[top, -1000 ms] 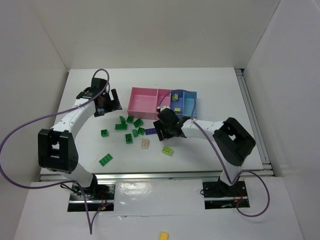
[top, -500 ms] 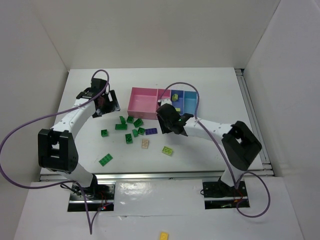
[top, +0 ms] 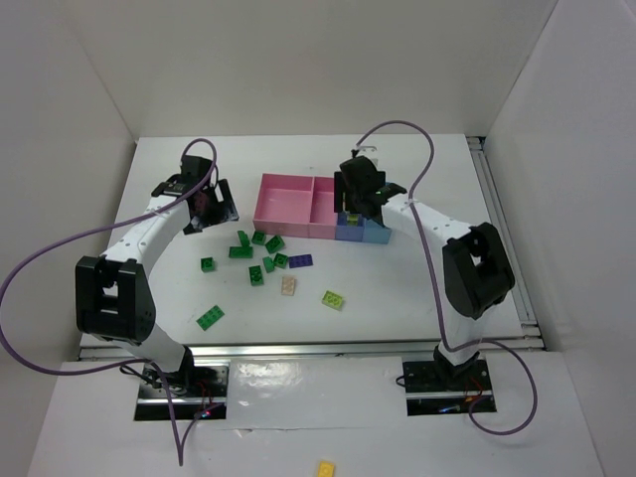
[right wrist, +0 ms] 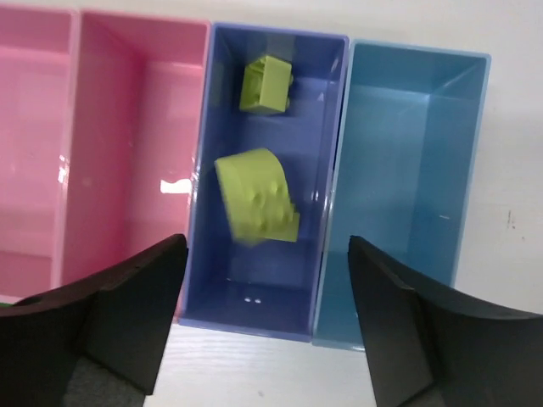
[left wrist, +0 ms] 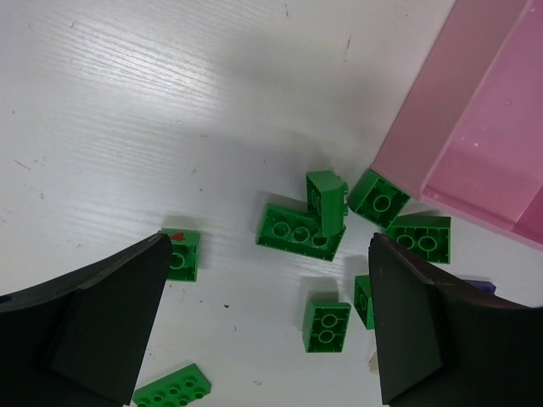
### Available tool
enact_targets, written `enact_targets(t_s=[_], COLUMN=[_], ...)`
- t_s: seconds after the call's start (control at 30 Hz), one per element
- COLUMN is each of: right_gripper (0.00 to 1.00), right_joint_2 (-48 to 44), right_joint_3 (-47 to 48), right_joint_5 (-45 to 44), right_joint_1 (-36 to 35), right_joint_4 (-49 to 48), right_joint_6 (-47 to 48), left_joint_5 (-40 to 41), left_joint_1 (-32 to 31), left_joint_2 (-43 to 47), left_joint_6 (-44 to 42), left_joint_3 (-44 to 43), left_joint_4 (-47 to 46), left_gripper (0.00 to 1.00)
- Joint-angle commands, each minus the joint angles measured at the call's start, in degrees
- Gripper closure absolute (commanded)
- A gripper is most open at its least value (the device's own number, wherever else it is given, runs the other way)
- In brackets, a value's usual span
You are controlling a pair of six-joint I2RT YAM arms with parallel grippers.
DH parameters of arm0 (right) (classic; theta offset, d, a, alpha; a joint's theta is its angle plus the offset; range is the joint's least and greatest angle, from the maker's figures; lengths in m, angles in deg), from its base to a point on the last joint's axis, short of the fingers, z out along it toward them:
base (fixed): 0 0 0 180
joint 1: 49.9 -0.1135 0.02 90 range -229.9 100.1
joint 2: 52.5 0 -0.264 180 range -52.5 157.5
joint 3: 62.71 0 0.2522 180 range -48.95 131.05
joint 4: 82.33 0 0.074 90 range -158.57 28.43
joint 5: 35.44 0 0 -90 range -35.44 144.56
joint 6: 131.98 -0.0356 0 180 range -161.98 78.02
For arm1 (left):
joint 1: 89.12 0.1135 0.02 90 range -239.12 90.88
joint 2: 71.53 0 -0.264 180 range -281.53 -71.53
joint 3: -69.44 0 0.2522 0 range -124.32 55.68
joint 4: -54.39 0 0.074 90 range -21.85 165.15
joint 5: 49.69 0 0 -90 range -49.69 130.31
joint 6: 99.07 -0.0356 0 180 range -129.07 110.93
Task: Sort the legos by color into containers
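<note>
Yellow-green bricks [right wrist: 254, 206] sit walled inside the blue compartment [right wrist: 254, 287] under the right claw [right wrist: 267, 242], spread wide; left claw [left wrist: 271, 246] likewise spread.

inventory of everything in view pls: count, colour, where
green legos: about nine, green, loose on the table left of and in front of the tray
purple lego: one, dark purple, right edge of that cluster
beige lego: one, beige, nearer than the cluster
yellow-green legos: four, three in the blue compartment, one on the table
tray: one, pink, blue and light-blue compartments
yellow brick: one, off the table
table: one, white
left gripper: open, left of the tray
right gripper: open, over the blue compartment
</note>
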Motion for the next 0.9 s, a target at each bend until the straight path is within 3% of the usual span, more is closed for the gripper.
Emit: enact_targets(t_s=[0.0,0.17,0.3,0.37,0.57,0.77,0.87], right_gripper=[0.15,0.19,0.19,0.14,0.11,0.1,0.16], right_joint_2=[-1.2,-11.2,-19.5,-21.3,-20.8,-13.9,-10.9], right_joint_3=[3.0,-5.1,-18.2,-21.3,-25.8,-25.8,-24.7], right_joint_5=[-0.1,-0.6,6.1,9.2,13.0,11.0,10.3], right_joint_1=[-0.6,-4.6,-12.1,-17.7,-26.8,-27.3,-26.6], right_joint_4=[0.8,0.3,-0.3,0.9,5.5,6.2,3.8], right_joint_6=[0.9,1.4,3.4,3.9,3.9,4.6,5.3], left_joint_5=[-1.7,-1.7,-1.7,-1.7,-2.2,-2.7,-2.7], left_joint_1=[0.3,0.3,0.3,0.3,0.3,0.3,0.3], left_joint_2=[1.6,1.6,1.6,1.6,1.6,1.6,1.6], left_joint_6=[1.0,0.5,0.0,0.0,0.0,0.0,0.0], left_joint_3=[-1.7,-2.3,-2.3,-2.3,-1.7,-1.7,-1.7], left_joint_4=[0.5,0.5,0.5,0.5,0.5,0.5,0.5], left_gripper=[0.01,0.01,0.01,0.01,0.01,0.01,0.01])
